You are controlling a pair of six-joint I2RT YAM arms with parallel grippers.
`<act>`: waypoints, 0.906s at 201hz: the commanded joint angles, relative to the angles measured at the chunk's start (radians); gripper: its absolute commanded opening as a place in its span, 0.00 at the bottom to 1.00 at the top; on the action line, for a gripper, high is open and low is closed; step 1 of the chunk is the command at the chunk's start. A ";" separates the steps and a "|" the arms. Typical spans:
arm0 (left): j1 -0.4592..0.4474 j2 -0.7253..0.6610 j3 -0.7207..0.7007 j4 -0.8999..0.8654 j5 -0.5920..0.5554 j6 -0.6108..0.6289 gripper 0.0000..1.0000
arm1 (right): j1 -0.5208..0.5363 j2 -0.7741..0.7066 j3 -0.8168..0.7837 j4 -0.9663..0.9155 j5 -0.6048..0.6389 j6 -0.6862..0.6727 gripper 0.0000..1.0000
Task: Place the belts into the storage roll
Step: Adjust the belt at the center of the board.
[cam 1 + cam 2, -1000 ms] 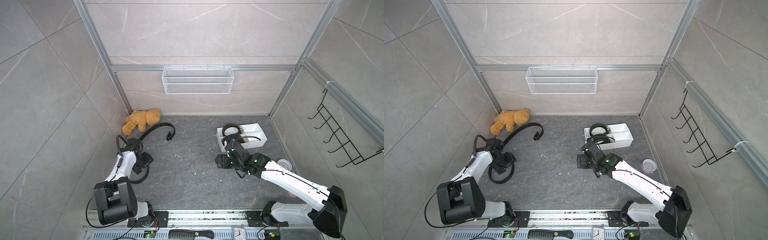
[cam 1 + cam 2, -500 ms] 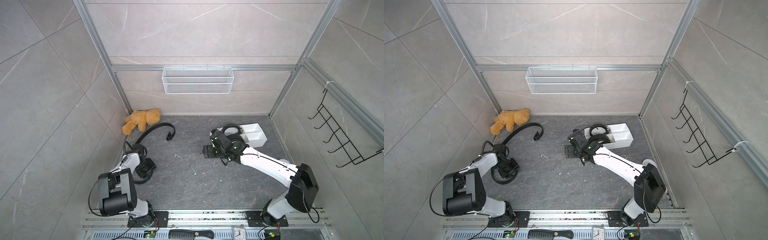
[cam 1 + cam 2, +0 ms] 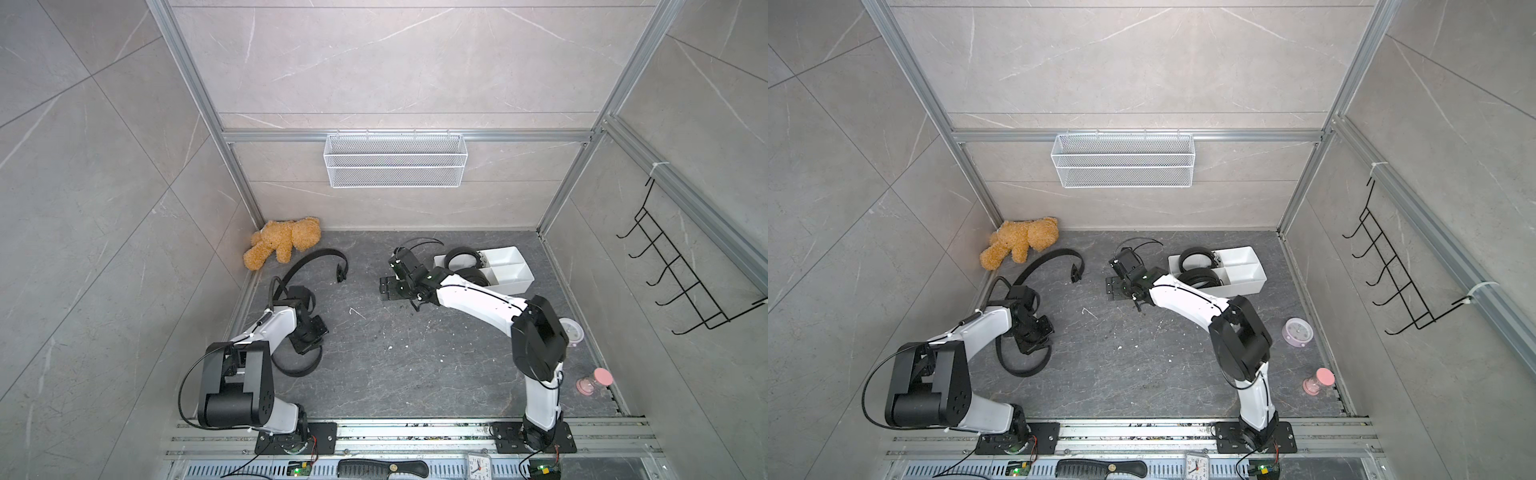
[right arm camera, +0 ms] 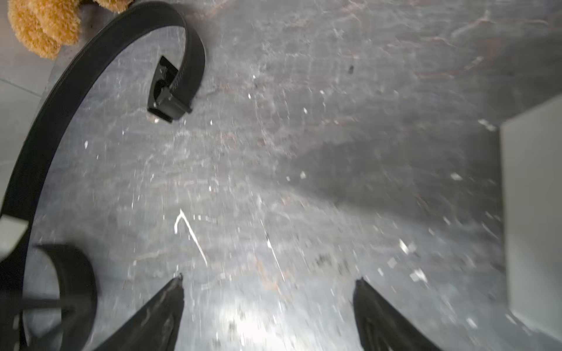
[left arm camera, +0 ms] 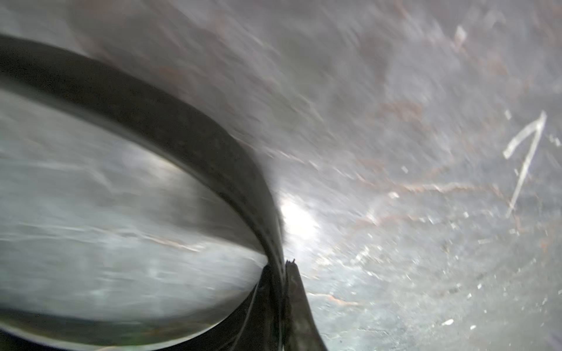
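in both top views, two coiled belts (image 3: 476, 275) sit in the white tray (image 3: 519, 284). a loose belt (image 3: 322, 252) curves on the floor well apart from the tray, by a teddy bear (image 3: 282, 245). left wrist view: the left claw (image 5: 281, 267) pinches that belt. right wrist view: the right claw (image 4: 270, 278) is spread wide over the floor beside the tray.

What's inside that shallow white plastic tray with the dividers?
The shallow white plastic tray holds two black belts, the farther coil and the nearer coil, each in its own compartment. The other two compartments look empty. The white right arm hides part of the nearer coil.
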 commanded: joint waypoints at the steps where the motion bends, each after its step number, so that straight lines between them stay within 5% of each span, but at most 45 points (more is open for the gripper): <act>1: -0.128 -0.021 -0.038 -0.008 0.065 -0.112 0.00 | -0.001 0.101 0.098 0.006 -0.006 -0.024 0.87; 36: -0.315 -0.030 -0.079 0.015 0.093 -0.229 0.00 | -0.002 0.235 0.266 -0.040 0.003 -0.051 0.88; 87: -0.326 -0.239 -0.190 -0.058 0.081 -0.326 0.00 | 0.005 0.488 0.635 -0.111 -0.005 -0.048 0.89; 141: -0.329 -0.321 -0.228 -0.092 0.147 -0.327 0.00 | 0.021 0.945 1.432 -0.371 0.004 -0.022 0.99; 182: -0.355 -0.295 -0.257 -0.073 0.246 -0.276 0.00 | 0.021 0.857 1.144 -0.161 0.023 0.022 1.00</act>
